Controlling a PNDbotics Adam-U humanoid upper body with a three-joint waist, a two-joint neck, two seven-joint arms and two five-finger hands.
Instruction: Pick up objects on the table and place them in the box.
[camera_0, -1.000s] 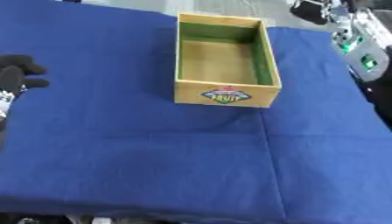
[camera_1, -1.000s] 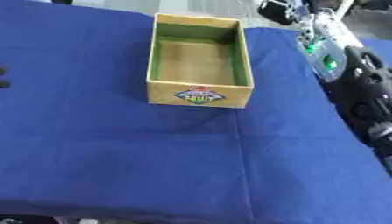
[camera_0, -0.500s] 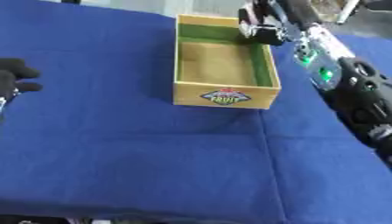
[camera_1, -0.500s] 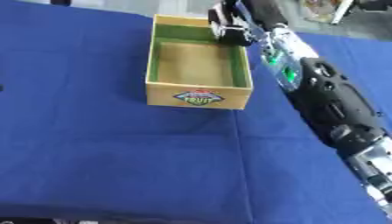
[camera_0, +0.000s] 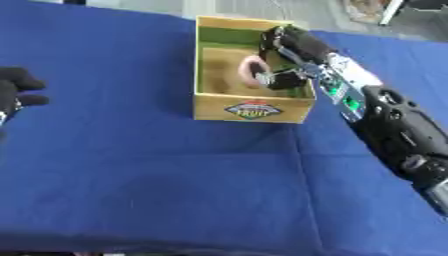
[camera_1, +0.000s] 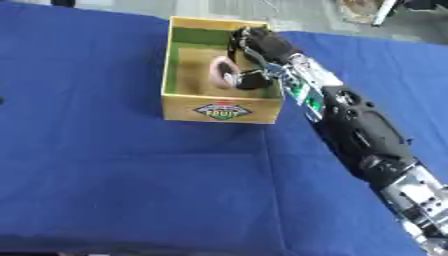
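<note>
On the blue-covered table a wooden box with a fruit label on its near wall stands toward 12 o'clock. The right hand reaches in over its 3 o'clock wall, fingers curled round a pinkish round object inside.

Box: tan-yellow outside, green inner walls, brown floor, red-and-dark "FRUIT" label on front. Pink object inside box. Tablecloth under box: plain deep blue. Right hand over box: black. Left hand, far left of box: black.
</note>
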